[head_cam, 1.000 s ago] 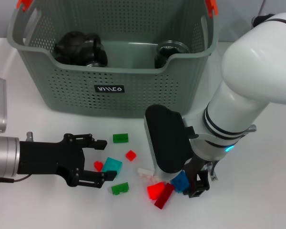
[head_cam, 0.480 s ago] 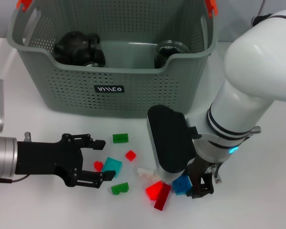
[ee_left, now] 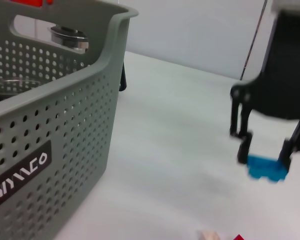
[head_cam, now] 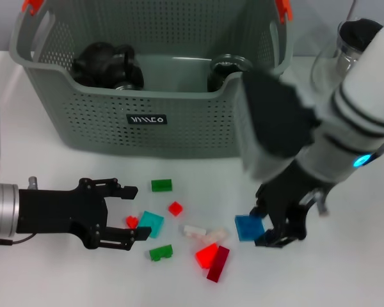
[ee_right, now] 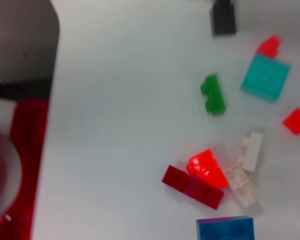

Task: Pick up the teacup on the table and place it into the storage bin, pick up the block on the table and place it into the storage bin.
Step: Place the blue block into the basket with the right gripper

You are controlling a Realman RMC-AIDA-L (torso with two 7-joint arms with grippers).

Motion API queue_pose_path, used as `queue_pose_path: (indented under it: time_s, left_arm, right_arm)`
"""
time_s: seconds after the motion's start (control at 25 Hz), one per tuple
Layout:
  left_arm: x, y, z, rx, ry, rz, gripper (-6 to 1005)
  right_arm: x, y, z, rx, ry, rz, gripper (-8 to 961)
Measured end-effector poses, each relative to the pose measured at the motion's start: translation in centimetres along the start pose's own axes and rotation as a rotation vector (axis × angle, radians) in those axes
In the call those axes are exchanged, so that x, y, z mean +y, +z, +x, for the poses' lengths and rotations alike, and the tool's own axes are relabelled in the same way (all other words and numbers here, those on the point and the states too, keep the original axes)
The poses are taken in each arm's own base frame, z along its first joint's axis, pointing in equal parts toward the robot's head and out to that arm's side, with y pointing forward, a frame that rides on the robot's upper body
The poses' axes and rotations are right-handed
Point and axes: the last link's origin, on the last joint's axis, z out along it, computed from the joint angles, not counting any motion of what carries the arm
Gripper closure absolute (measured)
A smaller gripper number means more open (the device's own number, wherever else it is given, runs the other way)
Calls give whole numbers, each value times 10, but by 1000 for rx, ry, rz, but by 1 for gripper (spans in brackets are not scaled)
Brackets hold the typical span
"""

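The right pincer grasps a blue block between its fingertips, just above the table and in front of the storage bin; the left wrist view shows the block pinched at its upper edge and hanging clear of the surface. To do this step well, the arm should rise until the block clears the bin's front rim, carry it over the open interior, and only then let go, since the shallow pinch could slip if the block brushes the wall. The left pincer hangs spread open and empty near a small red block and a teal block. Dark cups lie inside the bin.
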Motion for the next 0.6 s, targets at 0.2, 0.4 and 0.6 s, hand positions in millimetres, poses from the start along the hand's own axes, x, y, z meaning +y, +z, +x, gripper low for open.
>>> queue_pose_path:
  time_s: [0.2,0.4,0.6]
  left_arm:
    - [0,0,0,-1,1,0,152]
    - [0,0,-2,-18,1,-3,152]
    - [0,0,-2,-24,5,-4,152]
  right_arm:
    - [3,-53,-4,-142,21,11,494]
    - [1,-105,-20,-312,-21,85,485]
    - [-20,-136,-32,-435,-8,228,477]
